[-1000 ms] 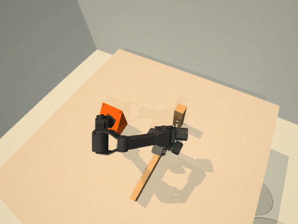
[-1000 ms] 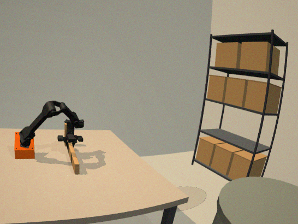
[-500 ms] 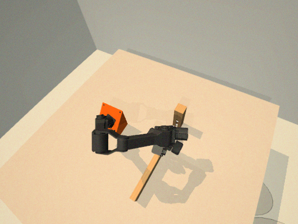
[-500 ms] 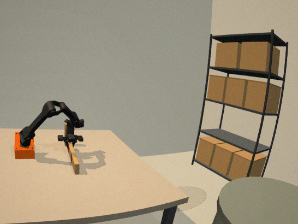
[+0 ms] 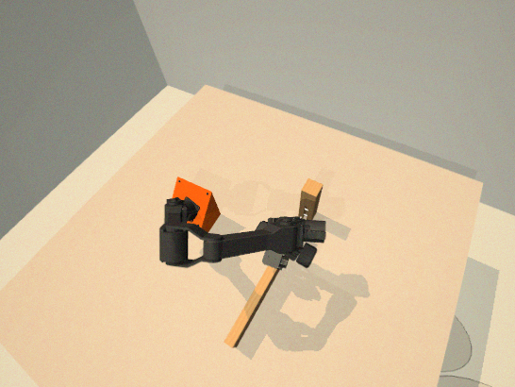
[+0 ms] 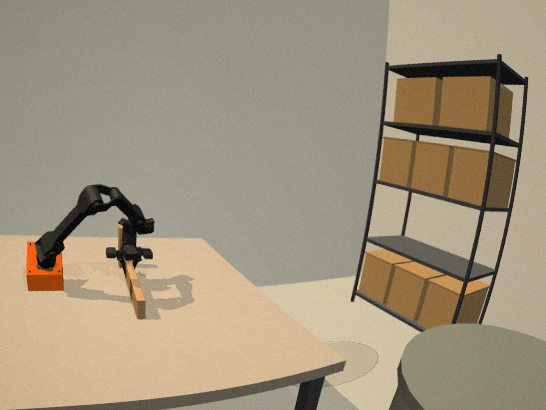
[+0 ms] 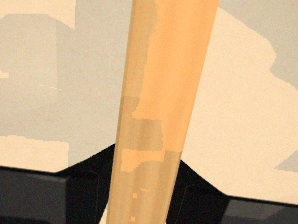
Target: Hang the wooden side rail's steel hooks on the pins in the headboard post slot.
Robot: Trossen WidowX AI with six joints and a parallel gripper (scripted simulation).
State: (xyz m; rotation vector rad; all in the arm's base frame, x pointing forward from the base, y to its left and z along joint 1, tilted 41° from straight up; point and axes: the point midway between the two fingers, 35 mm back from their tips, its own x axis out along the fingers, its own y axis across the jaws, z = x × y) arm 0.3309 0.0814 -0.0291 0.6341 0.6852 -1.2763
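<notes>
1. Grey walls meet behind the pale peach tabletop [image 5: 141, 302] [image 6: 150, 360]; from where I stand, the orange block-shaped arm base [image 5: 214, 214] [image 6: 45, 282] sits towards its left edge.
2. Next comes the long, straight wooden side rail [image 5: 247, 313] [image 6: 136, 292] [image 7: 167, 75], its far end pointing towards the near edge and seemingly down on the top. Lifting the hook end too steeply could skid that far end or twist the rail in the grip.
3. Shut on the rail is the black two-fingered gripper [image 5: 279, 264] [image 6: 129, 260] [image 7: 142, 147]. Letting go before both hooks are seated could drop the rail.
4. Beyond the hand, towards the back edge, stands the upright wooden headboard post [image 5: 311, 193] [image 6: 120, 232]. A slight error in angle or height might catch one hook and miss the other, or shove the post.
5. Overhead, pale specks show on the post's face, but I can't tell hooks from pins. Close up, the wrist view shows fingers flanking the rail, no post. Only the side view has the black-framed shelf rack [image 6: 496, 100].
</notes>
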